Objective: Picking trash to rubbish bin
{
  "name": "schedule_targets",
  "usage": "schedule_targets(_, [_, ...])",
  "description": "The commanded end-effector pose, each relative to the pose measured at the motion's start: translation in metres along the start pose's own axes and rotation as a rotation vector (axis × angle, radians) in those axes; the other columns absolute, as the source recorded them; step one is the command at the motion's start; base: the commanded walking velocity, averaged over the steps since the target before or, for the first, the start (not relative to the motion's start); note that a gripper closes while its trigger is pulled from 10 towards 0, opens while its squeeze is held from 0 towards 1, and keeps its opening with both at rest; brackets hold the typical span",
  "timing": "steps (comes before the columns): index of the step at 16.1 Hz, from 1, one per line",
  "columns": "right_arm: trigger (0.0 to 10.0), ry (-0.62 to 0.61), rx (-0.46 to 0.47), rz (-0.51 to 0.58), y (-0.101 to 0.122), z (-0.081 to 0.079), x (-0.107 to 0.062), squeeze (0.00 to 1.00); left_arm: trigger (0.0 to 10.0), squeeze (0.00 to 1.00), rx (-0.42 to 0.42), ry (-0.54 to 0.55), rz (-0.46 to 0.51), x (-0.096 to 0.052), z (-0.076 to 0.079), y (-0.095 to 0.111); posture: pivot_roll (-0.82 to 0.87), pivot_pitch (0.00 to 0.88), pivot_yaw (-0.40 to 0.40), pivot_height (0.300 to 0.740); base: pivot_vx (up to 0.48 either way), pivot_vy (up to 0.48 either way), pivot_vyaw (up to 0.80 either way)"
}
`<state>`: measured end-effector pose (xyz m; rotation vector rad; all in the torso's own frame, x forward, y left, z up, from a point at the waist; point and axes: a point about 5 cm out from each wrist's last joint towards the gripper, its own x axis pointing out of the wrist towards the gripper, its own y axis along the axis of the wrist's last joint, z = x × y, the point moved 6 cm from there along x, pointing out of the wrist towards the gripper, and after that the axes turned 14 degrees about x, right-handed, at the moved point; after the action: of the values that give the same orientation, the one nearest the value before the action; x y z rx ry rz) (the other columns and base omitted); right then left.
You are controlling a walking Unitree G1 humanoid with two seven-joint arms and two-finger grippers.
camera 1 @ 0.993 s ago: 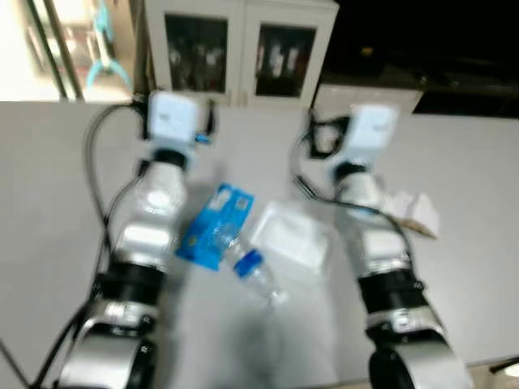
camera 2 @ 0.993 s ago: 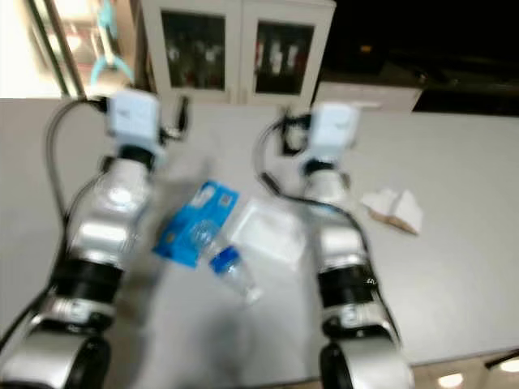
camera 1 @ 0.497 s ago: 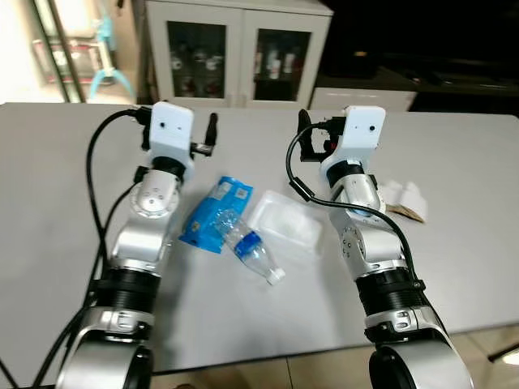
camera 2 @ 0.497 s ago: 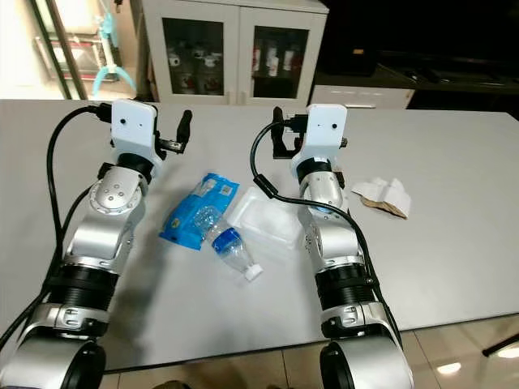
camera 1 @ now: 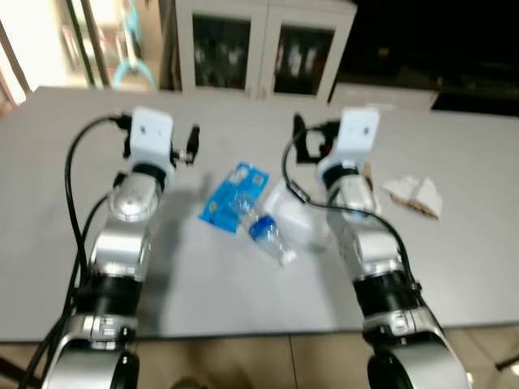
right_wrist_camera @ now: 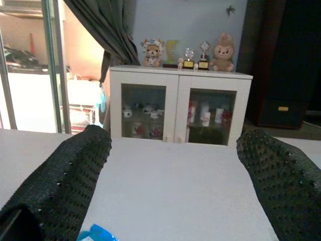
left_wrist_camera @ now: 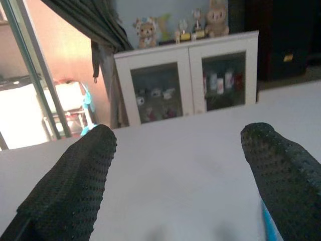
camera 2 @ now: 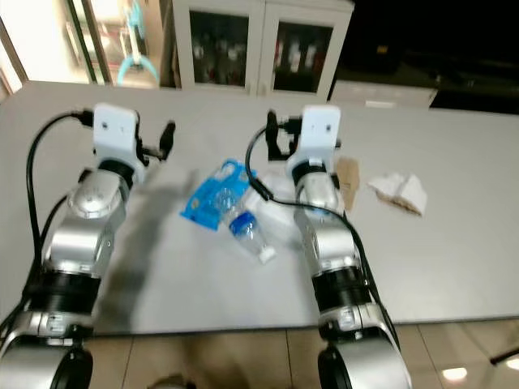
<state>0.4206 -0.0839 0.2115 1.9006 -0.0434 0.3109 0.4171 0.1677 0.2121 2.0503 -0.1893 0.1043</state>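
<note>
Grey table (camera 2: 162, 267) carries trash cluster at centre. Blue wrapper (camera 2: 212, 194) lies flat; clear plastic bottle (camera 2: 247, 235) with blue label rests touching wrapper's near edge, cap end toward robot. Clear plastic tray (camera 1: 296, 215) just beside bottle, partly under right arm. Crumpled tissue (camera 2: 399, 193) well apart from wrapper, on right side; brown paper scrap (camera 2: 347, 180) between tissue and wrapper (views slightly blurred). Left gripper (left_wrist_camera: 175, 165) above table left of wrapper, fingers spread wide, nothing held. Right gripper (right_wrist_camera: 173, 170) just right of wrapper, fingers wide, nothing held. White glass-door cabinet (right_wrist_camera: 178, 103) beyond table.
</note>
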Motion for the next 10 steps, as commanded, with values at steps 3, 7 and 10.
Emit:
schedule_targets(3, [10.0,-0.011,-0.006,0.007,0.004,0.007,0.000,0.00,10.0,0.00,-0.006,-0.026,0.029,0.002,0.009,0.014,0.03,0.021,-0.090,0.740,0.000,0.000,0.00])
schedule_targets(7, [10.0,-0.008,-0.007,0.007,0.004,0.006,0.000,0.00,10.0,0.00,0.012,-0.073,0.031,0.000,0.014,0.011,0.03,0.024,-0.091,0.740,0.195,0.000,0.00])
schedule_targets(10, [10.0,-0.007,-0.009,0.003,0.004,0.005,0.000,0.00,10.0,0.00,0.034,-0.144,-0.029,-0.008,0.020,-0.005,0.03,0.033,-0.090,0.740,0.000,0.000,0.00])
